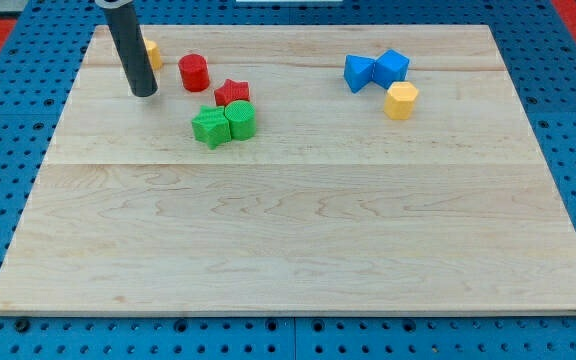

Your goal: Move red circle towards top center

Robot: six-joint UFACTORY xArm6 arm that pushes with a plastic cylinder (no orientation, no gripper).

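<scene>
Near the view's top left of our wooden board (298, 230), my tip (144, 93), a plain rod with no jaws to open or close, stands just left of the red circle (194, 72), with the red star (232, 93) beside it.

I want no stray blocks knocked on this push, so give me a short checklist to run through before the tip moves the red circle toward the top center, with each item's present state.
1. Red circle in plain sight: ok.
2. My tip on the side away from the goal: ok, it stands to the view's left of the circle, slightly lower.
3. Tip touching the circle: not ok, a gap shows between them.
4. Path to the view's right along the top edge free: ok, the red star lies below that line.
5. Green blocks out of the way: ok, lower still.
6. Yellow block behind the rod, shape and contact: cannot tell, partly hidden.
</scene>
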